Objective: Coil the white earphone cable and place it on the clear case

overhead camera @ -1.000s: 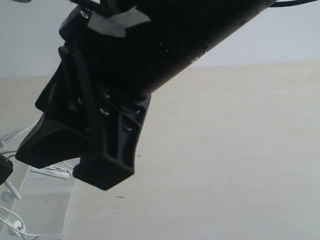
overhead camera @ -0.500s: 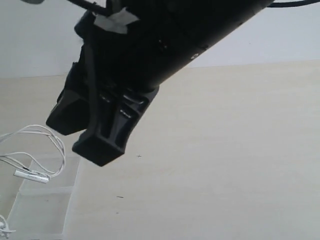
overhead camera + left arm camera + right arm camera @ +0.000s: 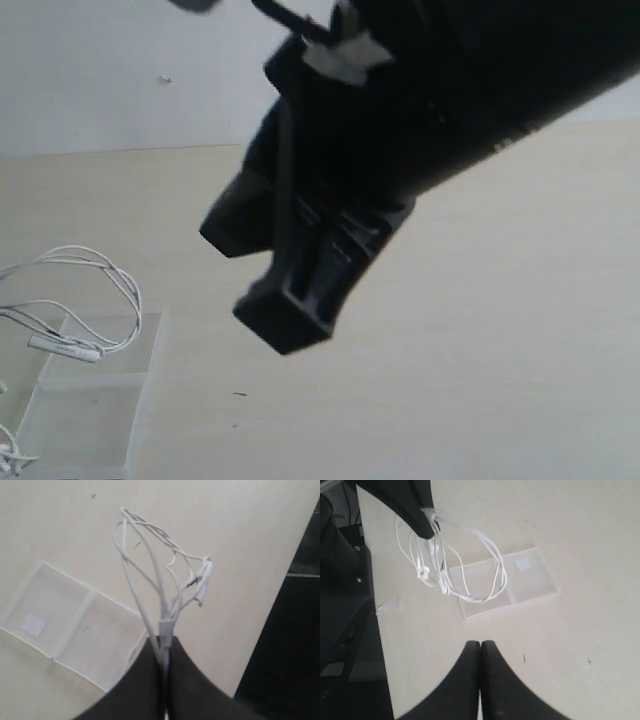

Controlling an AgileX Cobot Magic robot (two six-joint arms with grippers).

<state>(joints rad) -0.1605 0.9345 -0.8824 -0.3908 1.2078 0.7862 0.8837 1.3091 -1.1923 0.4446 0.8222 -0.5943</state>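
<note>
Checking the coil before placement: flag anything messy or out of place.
The thin white earphone cable is no neat coil: loose, uneven loops dangle from the shut left claw. The flat clear plastic case lies open, both halves flat. The right claw is shut on nothing.

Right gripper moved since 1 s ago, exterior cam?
Yes. The right gripper has shifted right in the exterior view, away from the clear case, which it partly hid before.

A pale table [image 3: 480,350] meets a white wall [image 3: 100,70].
</note>
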